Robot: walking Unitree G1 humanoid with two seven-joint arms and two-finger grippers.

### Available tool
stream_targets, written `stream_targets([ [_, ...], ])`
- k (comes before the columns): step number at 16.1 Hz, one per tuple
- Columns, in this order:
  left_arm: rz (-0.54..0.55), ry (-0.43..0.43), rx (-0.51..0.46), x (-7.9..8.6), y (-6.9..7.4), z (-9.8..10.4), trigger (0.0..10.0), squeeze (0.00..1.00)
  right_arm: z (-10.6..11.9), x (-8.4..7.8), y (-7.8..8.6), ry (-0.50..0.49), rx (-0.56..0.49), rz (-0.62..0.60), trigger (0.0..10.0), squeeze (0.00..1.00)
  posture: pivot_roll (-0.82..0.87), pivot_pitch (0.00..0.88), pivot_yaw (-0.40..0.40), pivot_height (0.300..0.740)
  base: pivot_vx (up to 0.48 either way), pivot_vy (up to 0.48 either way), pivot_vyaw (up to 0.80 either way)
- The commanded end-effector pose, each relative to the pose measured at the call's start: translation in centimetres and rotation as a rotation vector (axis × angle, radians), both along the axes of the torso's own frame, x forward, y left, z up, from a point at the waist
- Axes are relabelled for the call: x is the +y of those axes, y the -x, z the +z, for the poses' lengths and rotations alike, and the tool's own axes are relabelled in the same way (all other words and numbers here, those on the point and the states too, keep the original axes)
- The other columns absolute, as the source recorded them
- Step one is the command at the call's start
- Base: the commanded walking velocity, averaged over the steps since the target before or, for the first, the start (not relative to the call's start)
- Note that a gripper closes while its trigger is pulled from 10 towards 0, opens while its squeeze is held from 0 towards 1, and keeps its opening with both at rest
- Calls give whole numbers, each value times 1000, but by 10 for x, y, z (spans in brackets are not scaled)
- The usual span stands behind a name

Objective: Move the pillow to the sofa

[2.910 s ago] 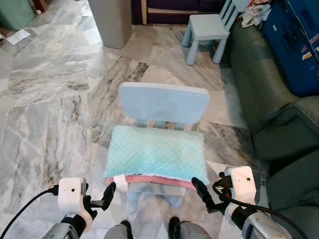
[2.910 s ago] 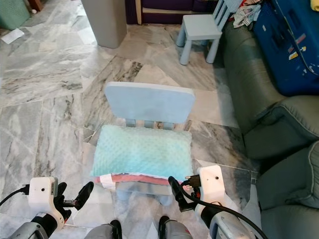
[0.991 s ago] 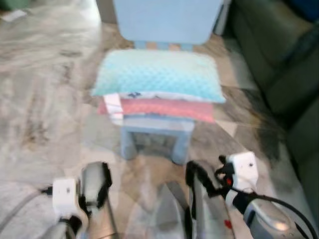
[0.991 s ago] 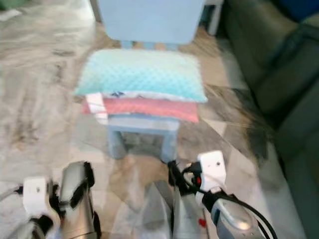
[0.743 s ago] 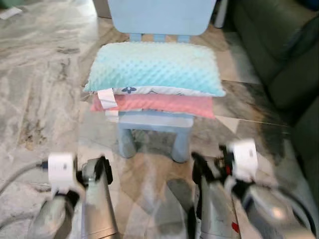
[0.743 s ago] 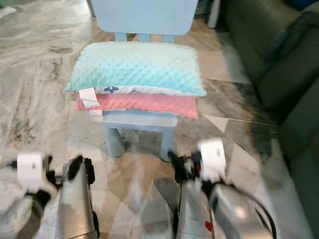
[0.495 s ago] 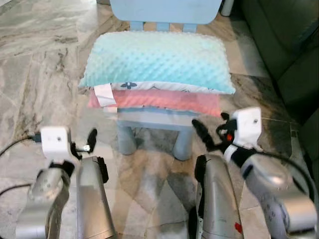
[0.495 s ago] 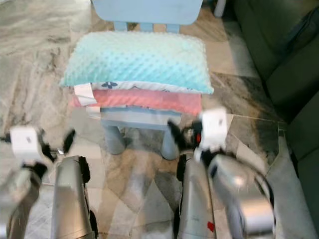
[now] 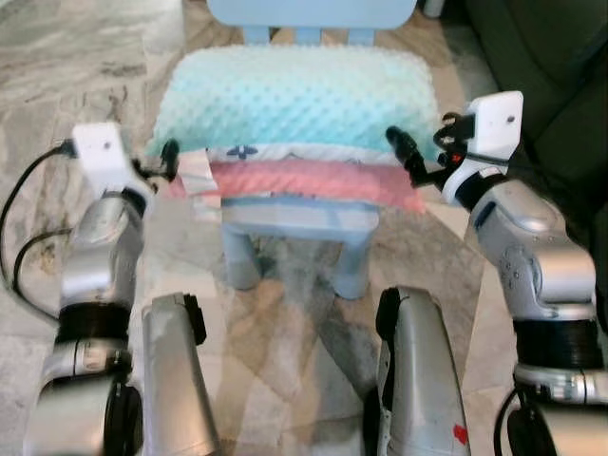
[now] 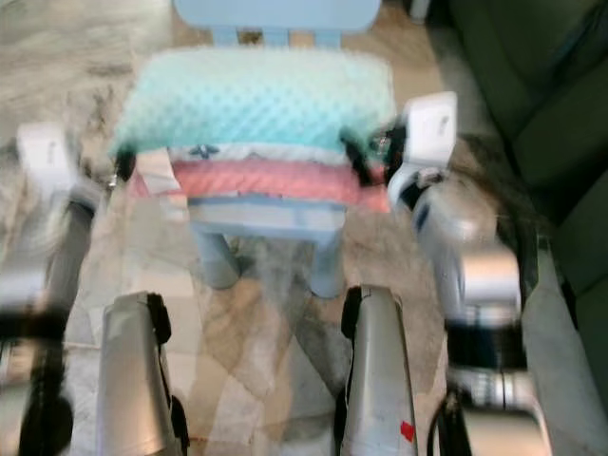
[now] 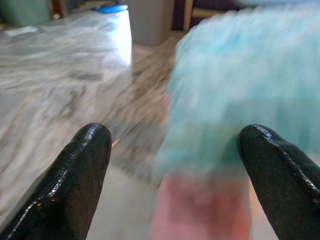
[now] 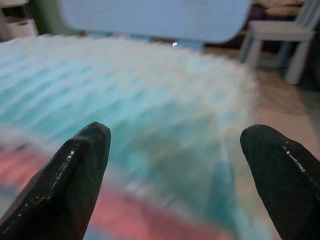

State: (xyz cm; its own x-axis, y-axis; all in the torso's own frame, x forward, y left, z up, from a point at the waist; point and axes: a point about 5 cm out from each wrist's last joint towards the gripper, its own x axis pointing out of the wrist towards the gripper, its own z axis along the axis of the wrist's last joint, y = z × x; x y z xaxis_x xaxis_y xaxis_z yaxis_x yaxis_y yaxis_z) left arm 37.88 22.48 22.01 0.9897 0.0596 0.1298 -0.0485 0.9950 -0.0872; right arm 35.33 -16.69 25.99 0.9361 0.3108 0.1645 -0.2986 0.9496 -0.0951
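Lying on the seat of the small blue chair point(image 9: 294, 217), on top of a pink cushion point(image 9: 313, 180), the turquoise pillow point(image 9: 294, 100) is now between both arms. Half a second ago they were higher; now the left end effector point(image 9: 169, 158) and the right end effector point(image 9: 407, 157) are reaching its two ends, fingers spread wide and holding nothing. I judge the grasp is coming next, with the dark sofa point(image 9: 532, 85) waiting at the right.
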Motion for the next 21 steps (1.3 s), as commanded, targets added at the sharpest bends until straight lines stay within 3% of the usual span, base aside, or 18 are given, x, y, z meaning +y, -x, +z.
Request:
stream_targets([
  [1,22,-11,29,9,1,-10,10000,0,-3,-5,-2,8,3,-15,10000,0,-43,301,-8,366,0,0,0],
  [2,2,-2,-16,3,-12,12,10000,0,9,-11,-10,3,-28,-44,10000,0,-37,310,-1,366,0,0,0],
  [5,-16,39,-105,-3,-28,49,10000,0,29,-26,-25,-21,-86,-75,10000,0,-37,320,7,366,0,0,0],
  [9,-15,124,-180,1,-34,81,10000,0,46,-40,-34,-101,-117,-84,10000,0,-36,319,10,366,0,0,0],
  [11,3,250,-126,7,-36,79,10000,0,45,-43,-39,-147,-79,-78,10000,0,-32,319,10,366,0,0,0],
  [12,34,390,-36,18,-37,68,10000,0,43,-43,-45,-211,-20,-21,10000,0,-32,317,12,366,0,0,0],
  [16,-11,499,41,28,-35,61,10000,0,41,-60,-53,-407,75,51,10000,0,-25,317,17,366,0,0,0],
  [21,-131,608,52,20,-37,73,10000,0,39,-59,-55,-463,144,173,10000,0,-14,330,25,366,0,0,0],
])
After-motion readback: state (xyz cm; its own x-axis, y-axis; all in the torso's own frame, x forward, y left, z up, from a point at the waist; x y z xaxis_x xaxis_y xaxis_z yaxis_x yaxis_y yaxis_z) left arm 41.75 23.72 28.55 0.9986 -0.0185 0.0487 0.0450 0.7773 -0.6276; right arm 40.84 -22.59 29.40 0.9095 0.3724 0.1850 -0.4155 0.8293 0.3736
